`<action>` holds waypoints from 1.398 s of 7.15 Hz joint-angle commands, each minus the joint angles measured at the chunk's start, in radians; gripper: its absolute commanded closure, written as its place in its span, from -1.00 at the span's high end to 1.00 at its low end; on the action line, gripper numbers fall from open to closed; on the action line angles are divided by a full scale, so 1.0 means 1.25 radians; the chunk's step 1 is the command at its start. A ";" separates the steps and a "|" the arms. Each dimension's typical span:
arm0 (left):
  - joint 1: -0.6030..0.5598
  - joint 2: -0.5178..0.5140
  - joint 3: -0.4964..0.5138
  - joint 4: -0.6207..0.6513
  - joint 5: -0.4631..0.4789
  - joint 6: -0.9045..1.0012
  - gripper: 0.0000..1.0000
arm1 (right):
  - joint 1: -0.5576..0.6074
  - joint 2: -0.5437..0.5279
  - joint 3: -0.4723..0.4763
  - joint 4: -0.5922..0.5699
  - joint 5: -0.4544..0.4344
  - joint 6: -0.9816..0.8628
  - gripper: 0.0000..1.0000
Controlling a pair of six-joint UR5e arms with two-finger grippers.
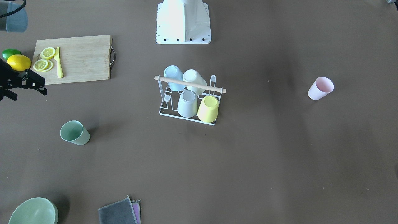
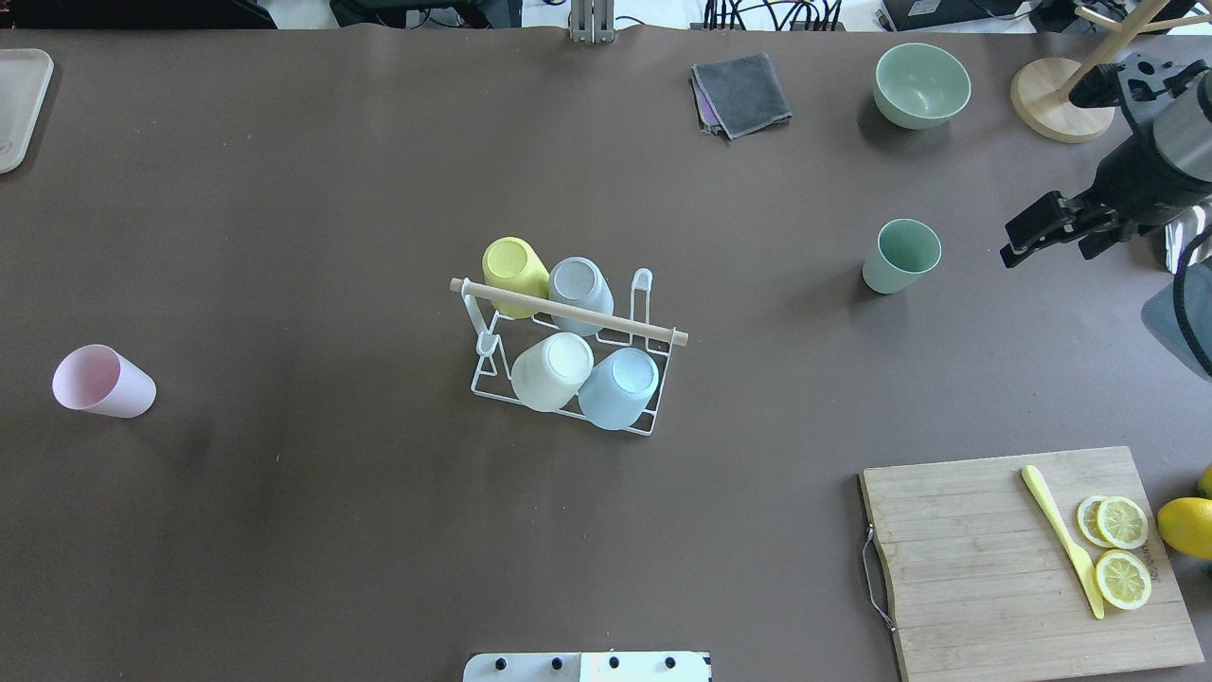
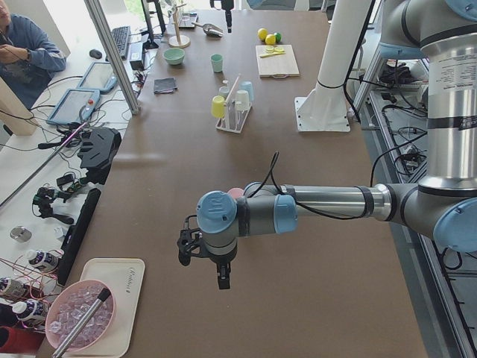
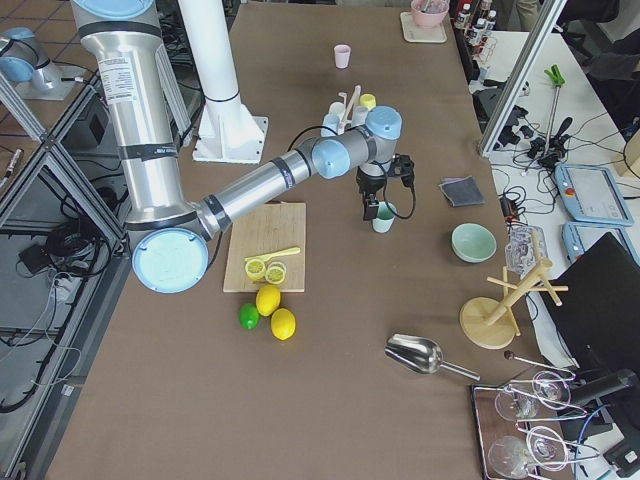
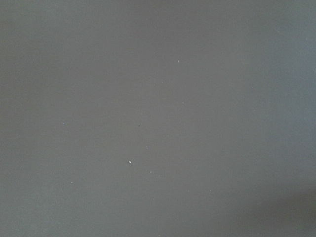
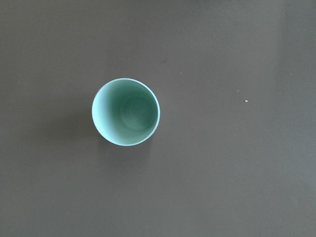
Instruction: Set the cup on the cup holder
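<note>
As seen from front: cup holder (image 1: 190, 84) mid-table, four cups upended on it, two prongs seemingly free; green cup (image 1: 74, 133) upright, well apart from it; right gripper (image 1: 30, 93) near that cup, fingers spread, empty.
Overhead: pink cup (image 2: 102, 382) upright, far out on left side.
Left side view: left gripper (image 3: 203, 268) over bare table; claw state impossible to tell.
Right wrist: looking straight down into green cup, untouched.
Risk: clipping rod or neighbouring cups while upending, likely tipping light holder; smooth wall slipping from pinch.

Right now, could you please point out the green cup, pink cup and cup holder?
green cup (image 2: 901, 256): overhead view, its open mouth.
pink cup (image 2: 100, 381): overhead view, its open mouth.
cup holder (image 2: 568, 310): overhead view, wooden rod's middle.
</note>
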 commanded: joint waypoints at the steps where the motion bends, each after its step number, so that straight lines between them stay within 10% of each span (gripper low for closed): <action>1: 0.087 -0.060 0.006 0.002 0.043 0.000 0.98 | -0.025 0.075 -0.059 -0.008 -0.008 -0.017 1.00; 4: 0.347 -0.195 0.061 0.134 0.157 0.002 0.98 | -0.001 0.246 -0.274 -0.008 -0.009 -0.108 1.00; 10: 0.499 -0.464 0.142 0.443 0.247 0.010 0.98 | -0.037 0.488 -0.610 -0.002 -0.080 -0.277 1.00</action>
